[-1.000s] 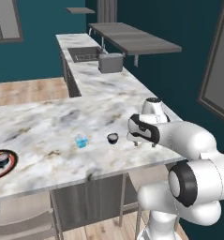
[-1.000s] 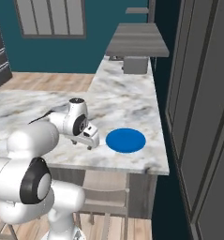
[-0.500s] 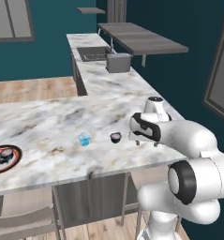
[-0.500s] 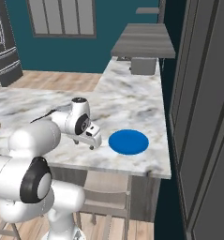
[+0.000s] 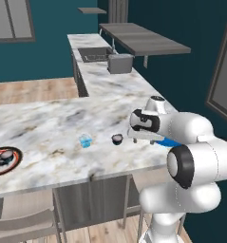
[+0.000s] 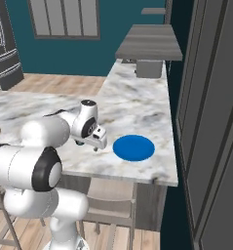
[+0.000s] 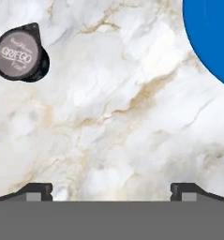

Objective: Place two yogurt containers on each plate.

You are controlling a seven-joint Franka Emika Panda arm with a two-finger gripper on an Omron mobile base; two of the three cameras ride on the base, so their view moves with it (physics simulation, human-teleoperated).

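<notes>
- A white robot arm reaches over a marble kitchen counter (image 5: 53, 128); its gripper (image 7: 111, 190) points straight down, jaws spread wide and empty.
- A dark yogurt tub (image 7: 20, 52) with a pale lid stands on bare counter off to one side of the gripper, not between the fingers.
- From the left base camera, a pale blue yogurt tub (image 5: 85, 141) stands near the dark one, both on the counter, not on a plate.
- The blue plate (image 6: 133, 147) lies bare just beside the gripper.
- The red-rimmed plate (image 5: 4, 160) lies well apart at the counter's far left; it seems to hold two tubs already, though they are too small to be sure.
- Risk: descending here would close on nothing, because the gripper is offset from the tub; a careless sideways approach could knock the small tub over.
</notes>
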